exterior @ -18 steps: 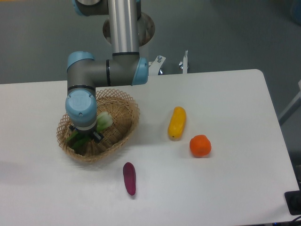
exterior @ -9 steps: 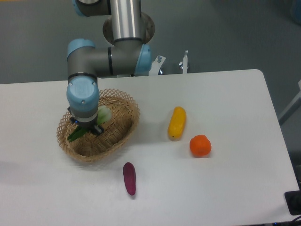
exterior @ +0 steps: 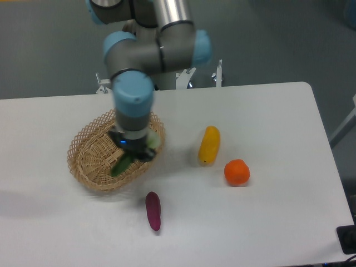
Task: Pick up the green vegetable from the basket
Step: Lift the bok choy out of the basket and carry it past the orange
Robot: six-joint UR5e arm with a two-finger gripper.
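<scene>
The fingers, pinching the bok choy, have lifted it and swung right toward the basket rim, so the pick looks nearly complete.

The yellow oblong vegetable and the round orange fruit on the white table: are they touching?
Apart. The fixed camera shows bare white table between the yellow oblong vegetable and the round orange fruit.

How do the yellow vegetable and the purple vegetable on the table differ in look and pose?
The yellow vegetable is larger and thicker than the purple vegetable. The yellow one is bright, the purple one dark. The yellow one lies farther back and right, the purple one nearer the front edge. Both are oblong and lie loose on the table.
</scene>
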